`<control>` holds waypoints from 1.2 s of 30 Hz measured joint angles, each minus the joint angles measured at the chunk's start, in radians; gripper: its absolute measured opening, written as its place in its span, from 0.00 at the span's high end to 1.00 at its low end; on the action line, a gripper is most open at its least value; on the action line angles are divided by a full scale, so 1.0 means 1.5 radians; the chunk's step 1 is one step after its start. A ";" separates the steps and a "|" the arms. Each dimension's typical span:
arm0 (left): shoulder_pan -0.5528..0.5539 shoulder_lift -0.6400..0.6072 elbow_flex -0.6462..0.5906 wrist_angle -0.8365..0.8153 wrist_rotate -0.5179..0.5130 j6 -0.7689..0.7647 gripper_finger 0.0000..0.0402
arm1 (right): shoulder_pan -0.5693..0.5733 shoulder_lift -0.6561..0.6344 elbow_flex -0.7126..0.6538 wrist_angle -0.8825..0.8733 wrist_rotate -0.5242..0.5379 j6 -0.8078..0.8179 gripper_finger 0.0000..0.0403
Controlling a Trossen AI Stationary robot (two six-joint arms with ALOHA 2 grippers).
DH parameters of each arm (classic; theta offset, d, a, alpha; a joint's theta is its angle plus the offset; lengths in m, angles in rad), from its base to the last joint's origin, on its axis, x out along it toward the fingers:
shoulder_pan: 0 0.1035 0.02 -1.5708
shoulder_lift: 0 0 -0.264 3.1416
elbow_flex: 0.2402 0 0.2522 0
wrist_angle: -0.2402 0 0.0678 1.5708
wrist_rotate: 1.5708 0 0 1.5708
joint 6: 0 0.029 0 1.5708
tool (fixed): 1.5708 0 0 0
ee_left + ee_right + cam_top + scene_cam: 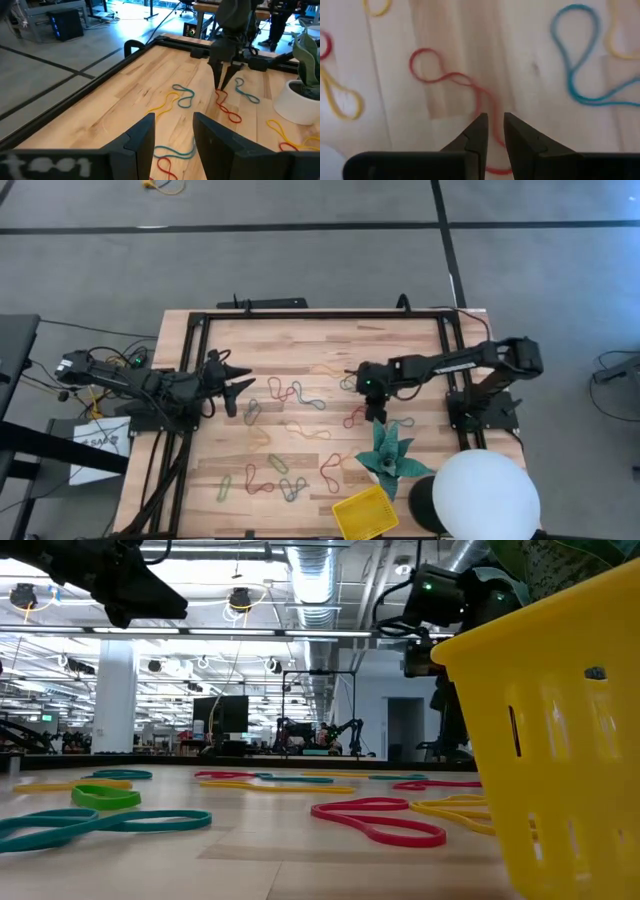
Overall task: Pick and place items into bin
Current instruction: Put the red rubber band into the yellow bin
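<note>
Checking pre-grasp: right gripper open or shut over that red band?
Open, narrowly. The right gripper points down at the red band; the right wrist view shows a slim gap between its fingertips, the band passing under it, not yet pinched.

Grey floor (300,260) with dark seams surrounds the table; ceiling ducts (310,570) and lamps overhead

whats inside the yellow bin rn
From above, the yellow bin shows only its own mesh floor, with no bands in it. The low view shows just its slotted outer wall, so the floor is hidden there.
</note>
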 joint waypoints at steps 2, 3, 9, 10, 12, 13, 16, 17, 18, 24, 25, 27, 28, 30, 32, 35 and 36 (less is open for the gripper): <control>0.000 0.000 0.000 0.000 0.005 -0.004 0.69 | 0.012 0.020 0.012 -0.012 0.000 0.002 0.86; 0.000 0.000 0.000 0.000 0.005 -0.007 0.69 | 0.017 0.031 0.016 -0.010 0.000 0.004 0.86; 0.000 0.000 0.000 -0.003 0.005 -0.013 0.69 | 0.031 0.079 0.030 -0.013 0.024 0.011 0.86; 0.000 0.000 0.000 -0.003 0.005 -0.013 0.69 | 0.031 0.086 0.032 -0.014 0.036 0.015 0.86; 0.000 0.000 0.000 -0.003 0.005 -0.014 0.69 | 0.030 0.094 0.039 -0.010 0.045 0.023 0.86; 0.000 0.000 0.000 -0.003 0.005 -0.014 0.69 | 0.030 0.097 0.041 -0.009 0.039 0.024 0.86; 0.000 0.000 0.000 -0.003 0.005 -0.014 0.69 | 0.033 0.099 0.041 -0.010 0.022 0.024 0.86; 0.000 0.000 0.000 -0.003 0.005 -0.014 0.69 | 0.035 0.099 0.041 -0.010 0.023 0.024 0.86; 0.000 0.000 0.000 -0.003 0.005 -0.014 0.69 | 0.035 0.099 0.041 -0.010 0.029 0.024 0.86; 0.000 0.000 0.000 -0.003 0.005 -0.014 0.69 | 0.034 0.099 0.041 -0.010 0.060 0.023 0.86; 0.000 0.000 0.000 -0.003 0.004 -0.014 0.69 | 0.034 0.099 0.041 -0.010 0.064 0.022 0.87; 0.000 0.000 0.000 -0.003 0.004 -0.014 0.69 | 0.035 0.099 0.041 -0.010 0.073 0.016 0.89; 0.000 0.000 0.000 -0.003 0.004 -0.014 0.69 | 0.035 0.099 0.041 -0.010 0.074 0.013 0.91; 0.000 0.000 0.000 -0.003 0.004 -0.014 0.69 | 0.035 0.099 0.041 -0.010 0.074 0.012 0.95; 0.000 0.000 0.000 -0.003 0.004 -0.014 0.69 | 0.035 0.099 0.041 -0.010 0.074 0.010 0.99; 0.000 0.000 0.000 -0.003 0.004 -0.014 0.69 | 0.035 0.099 0.040 -0.006 0.073 0.006 0.98; 0.000 0.000 0.000 -0.003 0.004 -0.014 0.69 | 0.035 0.099 0.040 -0.003 0.072 0.006 0.97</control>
